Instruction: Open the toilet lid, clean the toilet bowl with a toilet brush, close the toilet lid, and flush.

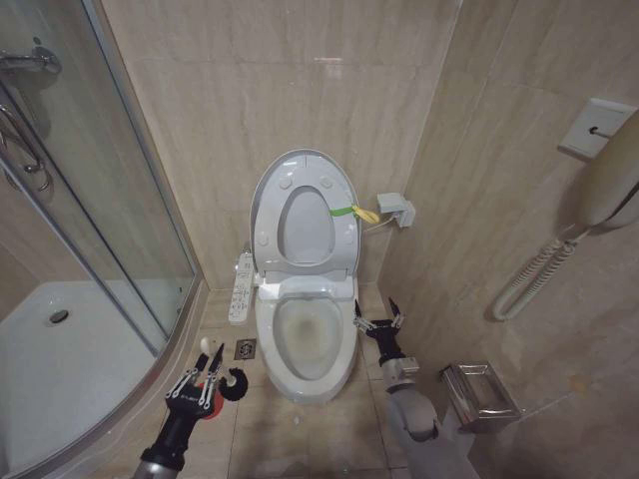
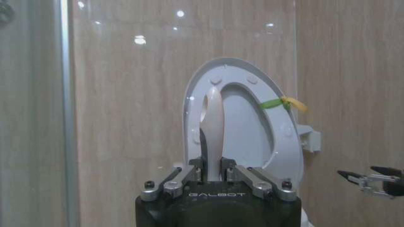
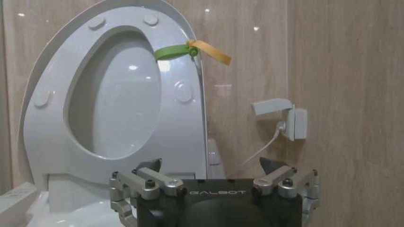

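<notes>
You had the left gripper (image 1: 207,376) squeezing the toilet brush (image 2: 213,130) handle, the toilet lid (image 1: 303,215) up (ready for scrubbing), the right gripper (image 1: 380,324) spread and empty.

Surface finishes: bathroom fixtures

Toilet lid (image 1: 303,210): glossy white plastic. Toilet bowl (image 1: 305,351): smooth glazed ceramic. Wall tiles (image 1: 260,90): polished beige stone look. Left end effector (image 2: 213,178): black body, metallic finger links.

Beige tiled floor (image 1: 300,439). Standing on it: white toilet bowl (image 1: 307,344). Beside that, a small square drain (image 1: 245,349) and the shower tray (image 1: 60,369).
</notes>
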